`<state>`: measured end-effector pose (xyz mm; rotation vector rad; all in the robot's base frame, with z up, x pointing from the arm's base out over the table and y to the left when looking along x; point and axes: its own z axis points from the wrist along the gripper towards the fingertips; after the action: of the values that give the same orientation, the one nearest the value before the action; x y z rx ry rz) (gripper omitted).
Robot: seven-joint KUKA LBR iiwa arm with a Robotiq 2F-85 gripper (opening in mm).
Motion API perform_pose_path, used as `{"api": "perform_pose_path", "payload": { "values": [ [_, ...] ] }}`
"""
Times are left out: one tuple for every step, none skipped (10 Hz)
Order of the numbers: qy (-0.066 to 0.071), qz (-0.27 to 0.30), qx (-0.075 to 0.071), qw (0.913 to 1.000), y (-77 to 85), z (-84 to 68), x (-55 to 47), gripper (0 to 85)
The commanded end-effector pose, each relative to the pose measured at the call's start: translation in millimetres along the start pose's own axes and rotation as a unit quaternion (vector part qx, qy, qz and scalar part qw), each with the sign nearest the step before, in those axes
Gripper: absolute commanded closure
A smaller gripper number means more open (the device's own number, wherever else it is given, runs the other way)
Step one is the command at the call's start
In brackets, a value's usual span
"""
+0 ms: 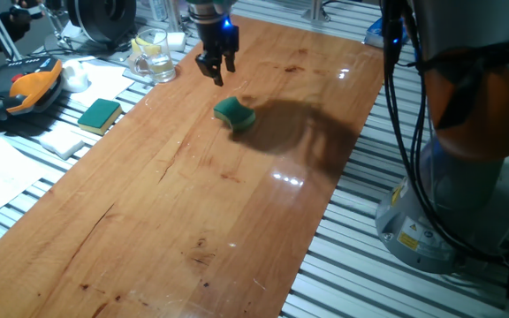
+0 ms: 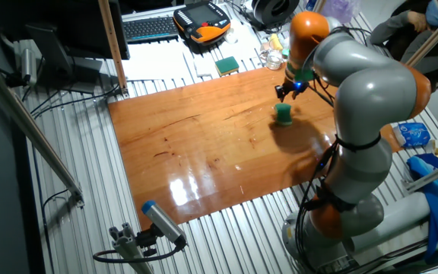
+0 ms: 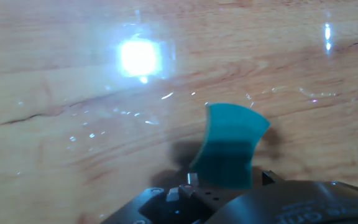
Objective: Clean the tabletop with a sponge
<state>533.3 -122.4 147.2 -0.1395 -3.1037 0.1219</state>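
The gripper [image 1: 216,72] hangs in the upper middle of one fixed view, fingers pointing down above the table [image 1: 184,194], nothing between them; they are about half open, with a clear gap between them. It is clear of the wood, and the sponge [image 1: 235,113] lies just below and to the right of it in that frame, flat on the board and apart from the fingers. In the other fixed view the gripper [image 2: 289,90] sits in the upper right, with the sponge [image 2: 283,114] directly beneath it in the frame, near the far right part of the table [image 2: 204,160]. The hand view shows the sponge [image 3: 229,144] at centre right, its waisted sides curving in, just above the dark gripper body along the bottom edge; a bright lamp reflection glares on the table [image 3: 55,74] at upper left. Off the board, at the left of one fixed view, a flat green sponge [image 1: 100,113] rests on white sheets, a glass jug [image 1: 153,55] stands at upper left, and an orange pendant [image 1: 26,88] lies at the far left edge.
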Motion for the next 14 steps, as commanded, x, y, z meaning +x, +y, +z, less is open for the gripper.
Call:
{"api": "perform_pose_path", "payload": {
  "values": [
    [-0.002,0.004,-0.004,1.0,-4.7,8.4,-1.2,34.0],
    [-0.005,0.008,-0.008,0.9999,-5.9,14.8,-1.7,34.0],
    [-0.008,0.012,-0.012,0.9998,-6.9,22.8,-1.5,34.0],
    [-0.013,0.014,-0.015,0.9997,-6.9,30.7,-0.6,34.0],
    [-0.016,0.015,-0.016,0.9996,-6.8,37.0,0.0,34.0],
    [-0.017,0.017,-0.02,0.9995,-6.2,40.9,0.0,17.0],
    [-0.02,0.018,-0.022,0.9994,-4.8,44.7,0.6,17.0],
    [-0.021,0.019,-0.022,0.9993,-3.3,46.9,1.9,17.0],
    [-0.019,0.019,-0.022,0.9994,-2.9,45.4,2.2,17.0],
    [-0.014,0.016,-0.022,0.9995,-3.0,41.4,2.0,17.0],
    [-0.009,0.018,-0.023,0.9995,-3.0,41.4,2.0,17.0],
    [0.004,0.02,-0.016,0.9997,-3.0,41.4,2.0,17.0],
    [0.022,0.023,-0.006,0.9995,-3.0,41.4,2.0,17.0],
    [0.039,0.03,0.002,0.9988,-3.0,41.4,2.0,17.0]
  ]
}}
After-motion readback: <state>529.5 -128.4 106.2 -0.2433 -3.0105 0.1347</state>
